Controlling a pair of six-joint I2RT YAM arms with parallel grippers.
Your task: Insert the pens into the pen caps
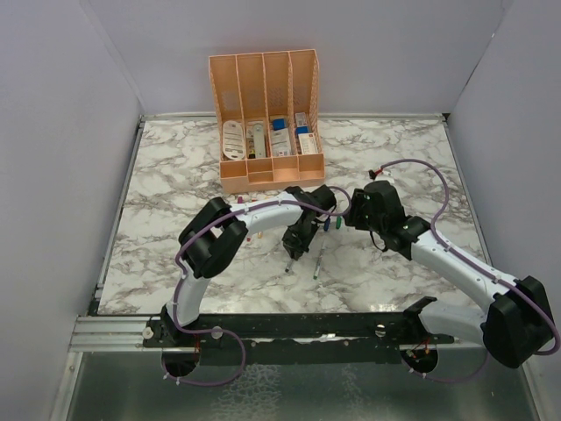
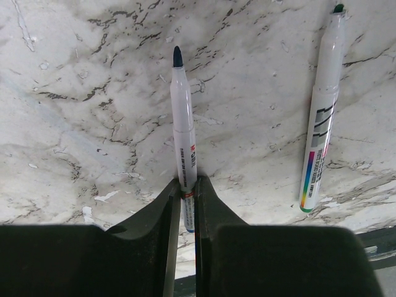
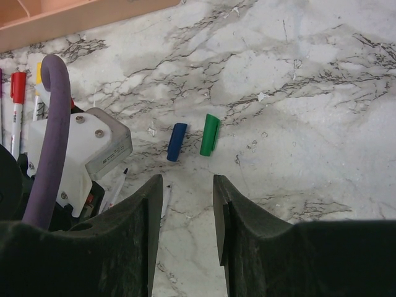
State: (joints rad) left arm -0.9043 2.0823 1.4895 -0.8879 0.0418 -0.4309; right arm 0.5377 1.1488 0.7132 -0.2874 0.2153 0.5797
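While the left gripper (image 2: 187, 193) has its fingers pinched tight on the back end of the blue-tipped pen (image 2: 183, 124), the nib sticks out bare in front, so I'd say we're mid-way through the blue one: pen gripped, cap not on yet. Can't really tell whether the pen is clear of the marble tabletop (image 3: 309, 93) or resting on it. The right gripper (image 3: 185, 182) is partly open with nothing between its fingers, hovering just short of the blue cap (image 3: 177, 142), which lies flat on the marble right beside the green cap (image 3: 210, 134), close but apparently not touching. The next move, I reckon, is for the right side to come down on the blue cap only, without bumping the green one, then turn its open end toward the nib so the two can be pushed together in line. The green-tipped pen (image 2: 322, 117) lies uncapped on the table off to the side, waiting its turn.
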